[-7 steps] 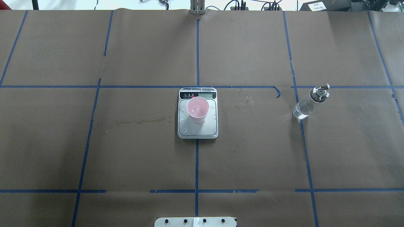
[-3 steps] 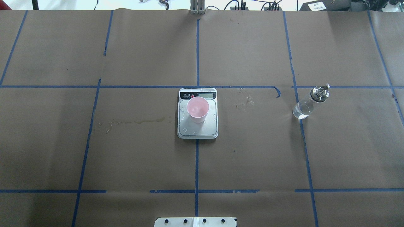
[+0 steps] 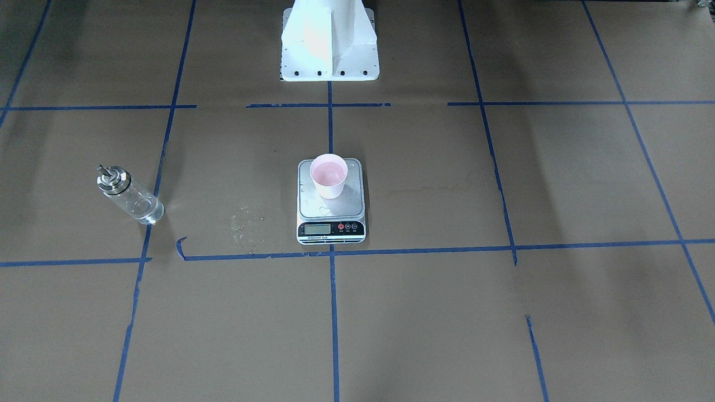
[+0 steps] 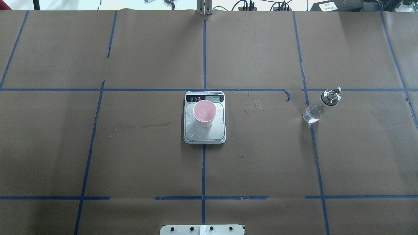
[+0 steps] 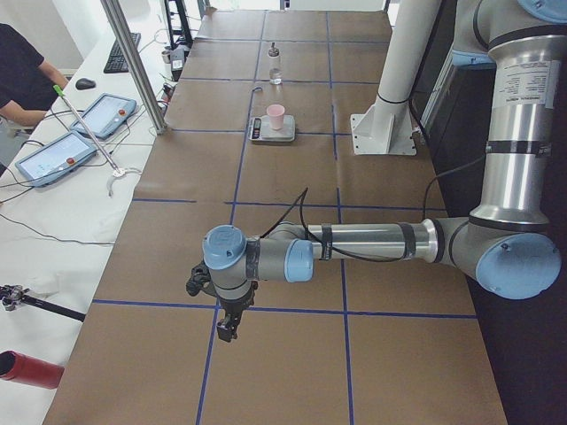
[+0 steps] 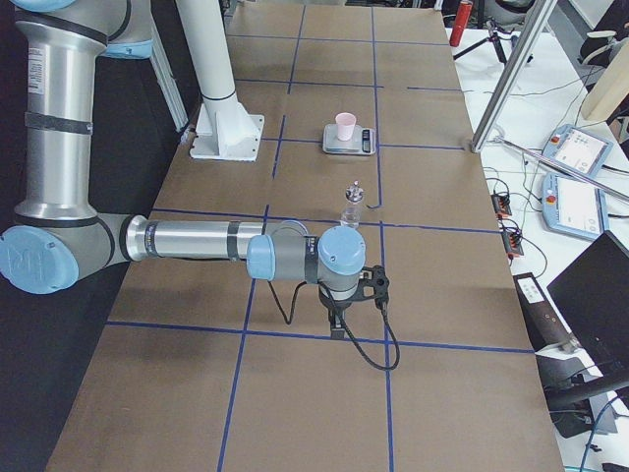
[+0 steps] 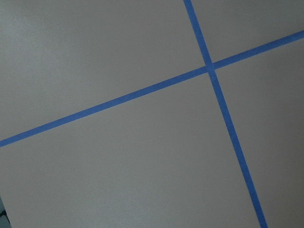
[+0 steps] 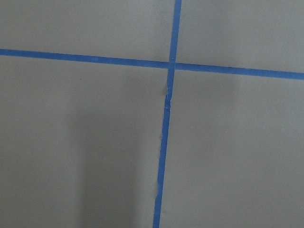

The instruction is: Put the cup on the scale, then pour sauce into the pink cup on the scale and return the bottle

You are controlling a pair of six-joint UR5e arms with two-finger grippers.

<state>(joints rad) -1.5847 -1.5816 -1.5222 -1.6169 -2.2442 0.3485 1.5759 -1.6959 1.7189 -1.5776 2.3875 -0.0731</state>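
The pale pink cup (image 4: 204,112) stands upright on the silver scale (image 4: 205,136) at the table's middle, also in the front view with the cup (image 3: 329,174) on the scale (image 3: 330,211). The clear glass bottle (image 4: 314,113) with silver pourer stands alone on the table to the right, seen at left in the front view (image 3: 133,200); clear sauce shows in its base. My left gripper (image 5: 226,326) and right gripper (image 6: 336,324) hang well above bare paper at the table's opposite ends, far from everything. I cannot tell whether they are open or shut. Both wrist views show only paper and tape.
Brown paper with blue tape lines (image 4: 203,169) covers the table. A wet streak (image 4: 140,125) lies left of the scale. The robot's white base (image 3: 329,39) stands on the near side of the scale. Tablets (image 5: 66,155), a metal pole (image 5: 133,62) and a person sit beyond the far edge.
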